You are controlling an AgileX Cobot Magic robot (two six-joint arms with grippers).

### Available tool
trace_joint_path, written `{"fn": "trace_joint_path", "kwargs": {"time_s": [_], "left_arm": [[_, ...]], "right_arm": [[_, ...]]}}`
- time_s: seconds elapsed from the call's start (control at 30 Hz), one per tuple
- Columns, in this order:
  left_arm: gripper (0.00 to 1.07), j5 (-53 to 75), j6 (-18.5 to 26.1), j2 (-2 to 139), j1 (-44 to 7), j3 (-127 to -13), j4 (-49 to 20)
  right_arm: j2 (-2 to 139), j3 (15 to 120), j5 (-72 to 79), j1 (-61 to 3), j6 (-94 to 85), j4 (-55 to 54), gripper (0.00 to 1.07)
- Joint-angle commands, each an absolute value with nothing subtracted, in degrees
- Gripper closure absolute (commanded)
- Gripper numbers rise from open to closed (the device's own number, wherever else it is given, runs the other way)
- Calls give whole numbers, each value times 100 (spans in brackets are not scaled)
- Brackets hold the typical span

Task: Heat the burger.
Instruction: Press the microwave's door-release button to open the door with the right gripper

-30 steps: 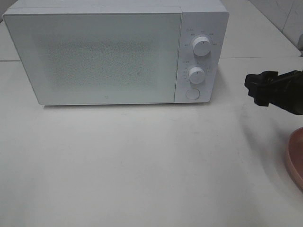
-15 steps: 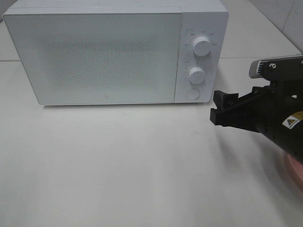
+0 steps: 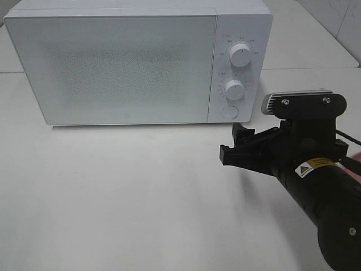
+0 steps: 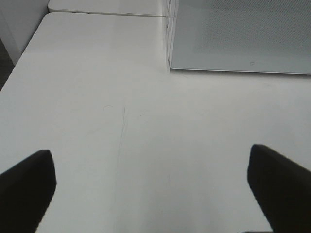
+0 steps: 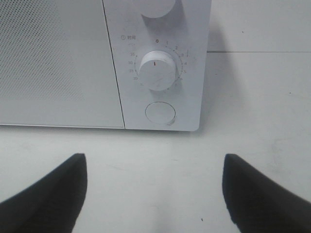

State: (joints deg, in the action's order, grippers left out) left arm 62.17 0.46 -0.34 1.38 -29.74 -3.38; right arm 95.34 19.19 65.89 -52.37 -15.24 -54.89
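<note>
The burger is out of view in every frame. The white microwave (image 3: 124,68) stands at the back of the table with its door shut. My right gripper (image 3: 236,142) hovers over the table just in front of the control panel, open, with nothing between its fingers. In the right wrist view the right gripper (image 5: 155,194) faces the round door button (image 5: 160,113) and the timer dial (image 5: 157,69) above it. My left gripper (image 4: 153,194) is open over bare table, left of the microwave's front corner (image 4: 170,65). It does not show in the high view.
A sliver of the pink plate (image 3: 355,166) shows at the right edge behind the right arm. The upper dial (image 3: 240,55) sits above the timer dial (image 3: 234,88) and the round button (image 3: 229,111). White table (image 3: 113,192) spreads in front of the microwave.
My right arm has come in from the right edge toward the left, down in front of the microwave's control panel, and now covers most of the pink plate. Its jaws stay open.
</note>
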Motion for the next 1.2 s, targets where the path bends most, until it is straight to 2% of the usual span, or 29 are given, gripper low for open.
{"fn": "trace_joint_path", "kwargs": {"time_s": [0.03, 0.33, 0.43, 0.47, 0.5, 0.57, 0.6, 0.67, 0.7, 0.73, 0.8, 0.87, 1.2], "left_arm": [[7, 6142, 34, -155, 115, -2962, -321], [7, 6142, 34, -155, 115, -2962, -321], [7, 6142, 34, -155, 115, -2962, -321], [7, 6142, 34, -155, 115, -2962, -321], [7, 6142, 34, -155, 115, -2962, -321], [7, 6142, 34, -155, 115, -2962, -321], [7, 6142, 34, -155, 115, -2962, -321], [7, 6142, 34, -155, 115, -2962, -321], [7, 6142, 34, -155, 115, -2962, -321], [7, 6142, 34, -155, 115, -2962, -321], [7, 6142, 34, -155, 115, -2962, -321], [7, 6142, 34, -155, 115, -2962, -321], [7, 6142, 34, -155, 115, -2962, -321]], "right_arm": [[9597, 1982, 6807, -5271, -1507, -5552, 32], [9597, 1982, 6795, -5271, -212, -5569, 36], [9597, 1982, 6778, -5271, 676, -5569, 42], [9597, 1982, 6755, -5271, 1346, -5569, 47], [9597, 1982, 6755, -5271, 1346, -5569, 47], [9597, 1982, 6715, -5271, 2515, -5569, 55], [9597, 1982, 6715, -5271, 2515, -5569, 55], [9597, 1982, 6646, -5271, 3615, -5569, 64], [9597, 1982, 6646, -5271, 3615, -5569, 64], [9597, 1982, 6589, -5271, 4332, -5563, 70], [9597, 1982, 6555, -5271, 4704, -5558, 74], [9597, 1982, 6486, -5271, 5689, -5546, 82], [9597, 1982, 6354, -5271, 7305, -5546, 99]]}}
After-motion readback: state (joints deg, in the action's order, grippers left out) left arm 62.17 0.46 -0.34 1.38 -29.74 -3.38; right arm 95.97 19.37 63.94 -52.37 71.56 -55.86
